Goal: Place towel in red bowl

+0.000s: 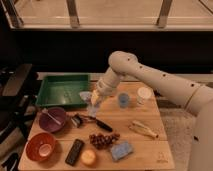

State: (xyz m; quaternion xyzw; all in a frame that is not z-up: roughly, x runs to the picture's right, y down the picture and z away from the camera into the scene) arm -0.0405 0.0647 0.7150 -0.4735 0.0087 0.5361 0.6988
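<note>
I see the hand (96,96) just off the green tray's (60,91) right edge, closed on the towel (87,96). The towel hangs from it in a pale bunch, against that edge of the tray and above the counter (150,150). The red bowl (40,146) sits well in front of the tray's left corner, far from the towel. The arm (150,75) reaches in from the tray's right, with its elbow raised and its forearm sloping down toward the tray.

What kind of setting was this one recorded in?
Probably a lab or office test area: a cluttered wooden table, a green tray, a glass wall behind. The hand holds a towel beside the tray.
</note>
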